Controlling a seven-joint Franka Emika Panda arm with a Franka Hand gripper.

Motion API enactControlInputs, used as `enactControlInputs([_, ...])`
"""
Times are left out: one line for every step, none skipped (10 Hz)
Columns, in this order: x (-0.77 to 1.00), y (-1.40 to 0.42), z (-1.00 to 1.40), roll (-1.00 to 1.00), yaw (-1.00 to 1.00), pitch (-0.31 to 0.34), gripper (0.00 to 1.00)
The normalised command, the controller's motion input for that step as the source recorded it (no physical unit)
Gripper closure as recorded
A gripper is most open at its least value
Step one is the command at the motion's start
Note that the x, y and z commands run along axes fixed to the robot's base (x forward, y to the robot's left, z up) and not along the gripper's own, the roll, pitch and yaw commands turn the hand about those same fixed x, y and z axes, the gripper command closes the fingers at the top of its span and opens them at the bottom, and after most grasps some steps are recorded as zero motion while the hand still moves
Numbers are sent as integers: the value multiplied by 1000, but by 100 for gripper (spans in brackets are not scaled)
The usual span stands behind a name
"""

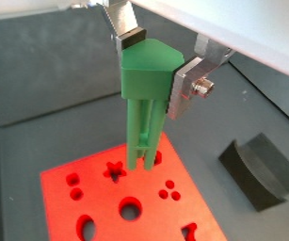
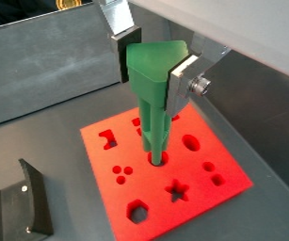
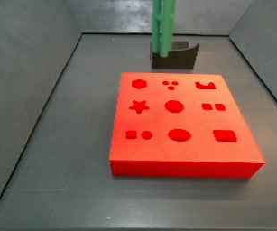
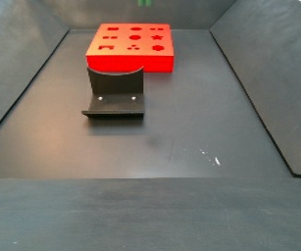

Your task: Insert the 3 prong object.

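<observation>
The dark grey floor [image 4: 153,147] carries the red block [image 4: 131,47] toward twelve o'clock and the fixture [image 4: 115,93] just below it; whether they touch is unclear. The gripper [image 1: 159,58] hangs above.

The two-finger gripper [image 1: 159,66] holds the long ridged green plastic 3 prong object [image 1: 144,113] upright above the flat red block with shaped cut-outs [image 2: 172,165]. In a side view the dark L-shaped fixture [image 3: 177,54] stands behind the block at 12 o'clock, on the grey floor [image 3: 56,126]
</observation>
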Motion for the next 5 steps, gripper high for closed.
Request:
enactControlInputs([1000,0,-449,331,-200,-71,100])
enactControlInputs([831,0,-414,353,-371,-61,100])
enactControlInputs([617,9,-411,401,-529,-13,100])
enactControlInputs([540,109,-463,350,-551,0,100])
enactControlInputs([597,351,-534,194,-480,74,100])
